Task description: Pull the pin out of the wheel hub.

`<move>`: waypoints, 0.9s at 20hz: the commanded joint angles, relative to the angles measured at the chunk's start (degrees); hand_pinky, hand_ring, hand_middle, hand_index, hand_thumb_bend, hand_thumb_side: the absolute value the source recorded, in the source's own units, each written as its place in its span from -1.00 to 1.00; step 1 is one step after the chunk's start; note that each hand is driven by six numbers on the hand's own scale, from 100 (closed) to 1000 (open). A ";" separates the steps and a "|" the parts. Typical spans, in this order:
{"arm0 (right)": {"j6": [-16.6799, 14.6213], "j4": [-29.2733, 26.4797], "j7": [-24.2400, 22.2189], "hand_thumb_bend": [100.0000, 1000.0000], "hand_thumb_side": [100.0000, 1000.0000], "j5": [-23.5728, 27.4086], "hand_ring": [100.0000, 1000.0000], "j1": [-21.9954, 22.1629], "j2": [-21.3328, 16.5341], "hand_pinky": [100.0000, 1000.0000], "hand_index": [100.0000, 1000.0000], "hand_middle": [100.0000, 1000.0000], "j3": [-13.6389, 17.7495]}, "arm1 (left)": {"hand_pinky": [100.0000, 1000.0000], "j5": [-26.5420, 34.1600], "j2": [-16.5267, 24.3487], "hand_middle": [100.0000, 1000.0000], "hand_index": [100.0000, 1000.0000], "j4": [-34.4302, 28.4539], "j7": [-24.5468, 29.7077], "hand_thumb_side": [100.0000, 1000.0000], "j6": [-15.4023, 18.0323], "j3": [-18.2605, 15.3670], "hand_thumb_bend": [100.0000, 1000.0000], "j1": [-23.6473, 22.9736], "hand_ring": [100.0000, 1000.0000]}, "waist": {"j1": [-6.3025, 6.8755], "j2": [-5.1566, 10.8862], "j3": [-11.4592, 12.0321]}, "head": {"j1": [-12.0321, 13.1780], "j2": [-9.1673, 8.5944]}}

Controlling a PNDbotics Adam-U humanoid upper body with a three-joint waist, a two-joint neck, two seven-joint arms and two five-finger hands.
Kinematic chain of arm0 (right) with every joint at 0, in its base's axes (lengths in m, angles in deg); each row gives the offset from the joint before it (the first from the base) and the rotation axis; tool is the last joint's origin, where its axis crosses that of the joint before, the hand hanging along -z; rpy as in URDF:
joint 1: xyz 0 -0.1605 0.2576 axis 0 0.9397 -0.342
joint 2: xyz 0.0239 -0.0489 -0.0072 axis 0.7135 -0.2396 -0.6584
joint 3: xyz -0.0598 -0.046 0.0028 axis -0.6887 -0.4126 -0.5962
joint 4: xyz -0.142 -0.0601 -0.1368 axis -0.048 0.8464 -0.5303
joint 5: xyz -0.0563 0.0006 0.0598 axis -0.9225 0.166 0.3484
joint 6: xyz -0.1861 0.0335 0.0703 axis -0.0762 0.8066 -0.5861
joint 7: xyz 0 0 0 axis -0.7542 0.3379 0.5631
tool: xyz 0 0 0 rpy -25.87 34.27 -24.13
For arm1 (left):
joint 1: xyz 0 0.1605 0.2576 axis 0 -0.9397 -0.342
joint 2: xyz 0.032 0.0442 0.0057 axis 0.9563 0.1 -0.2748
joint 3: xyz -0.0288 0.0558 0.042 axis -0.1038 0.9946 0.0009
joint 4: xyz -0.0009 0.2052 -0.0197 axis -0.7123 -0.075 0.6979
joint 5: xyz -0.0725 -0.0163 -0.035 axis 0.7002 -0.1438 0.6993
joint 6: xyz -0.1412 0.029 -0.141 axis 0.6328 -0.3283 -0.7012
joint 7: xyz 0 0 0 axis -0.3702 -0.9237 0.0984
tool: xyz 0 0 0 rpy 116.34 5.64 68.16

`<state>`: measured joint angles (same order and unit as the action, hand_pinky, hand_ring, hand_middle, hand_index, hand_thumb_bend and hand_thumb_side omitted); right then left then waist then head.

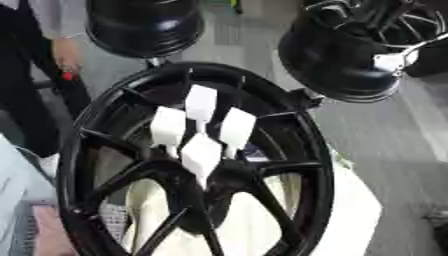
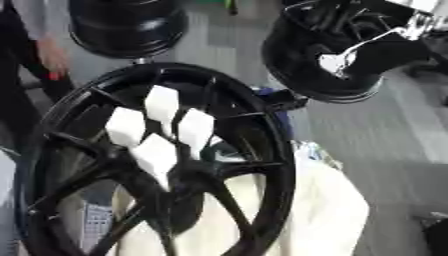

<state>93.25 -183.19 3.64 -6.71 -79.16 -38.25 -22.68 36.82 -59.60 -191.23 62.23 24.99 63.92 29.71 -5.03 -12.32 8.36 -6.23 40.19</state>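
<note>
So the black wheel hub [image 1: 197, 165] fills the middle, standing up over some cream cloth [image 1: 350, 210], with four white pins [image 1: 201, 150] still stuck in around its center. Over at the top right a robot hand [image 2: 385, 37] seems to be open and empty, though it's blurry so I can't really tell; no left robot hand anywhere. Looks like mid-job to me, and next would be reaching back down to grab another pin and pulling it straight out.

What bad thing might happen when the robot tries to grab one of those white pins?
The four white block-shaped pins stand bunched together at the black spoked wheel hub, so reaching for one might knock its neighbours. The robot's right hand is up near another black rim and might bump it.
</note>
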 commanded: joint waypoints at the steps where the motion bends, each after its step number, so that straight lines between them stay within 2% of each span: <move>1: 0.07 -0.35 -0.48 -0.71 -0.68 -0.54 0.32 -0.29 -1.51 0.58 0.46 0.23 0.93 | 0.48 0.18 0.71 0.18 0.60 -0.95 -0.01 0.22 -0.17 -0.53 -1.00 0.63 0.22 | 0.24 1.17 0.05 | 0.10 -0.22; 7: 0.80 -0.35 -1.93 -0.67 -0.67 -0.37 0.34 -0.84 -1.97 0.58 0.47 0.25 -0.66 | 0.48 0.50 0.86 0.18 0.60 -0.95 0.25 0.21 -0.32 -0.30 -1.00 0.35 0.22 | 0.22 1.94 0.61 | -0.18 0.75; 14: 1.78 -0.35 -7.24 -0.53 -0.66 -1.53 0.36 -4.97 -2.45 0.60 0.47 0.26 -5.49 | 0.48 0.99 1.46 0.19 0.60 -0.95 0.73 0.20 -0.30 -0.03 -1.00 0.22 0.22 | -0.01 2.73 1.24 | -0.55 1.48; 18: 0.68 -0.35 -10.49 -0.42 -0.68 -3.70 0.39 -7.81 -2.42 0.61 0.49 0.27 -8.00 | 0.48 1.18 1.92 0.19 0.60 -0.95 1.03 0.20 -0.27 0.17 -1.00 0.15 0.22 | -0.21 3.04 1.35 | -0.43 1.83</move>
<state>94.23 -183.19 -5.90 -9.41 -86.03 -38.54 -30.72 37.89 -59.47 -191.23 62.98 24.63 64.10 29.58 -5.44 -10.17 9.71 -6.63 41.78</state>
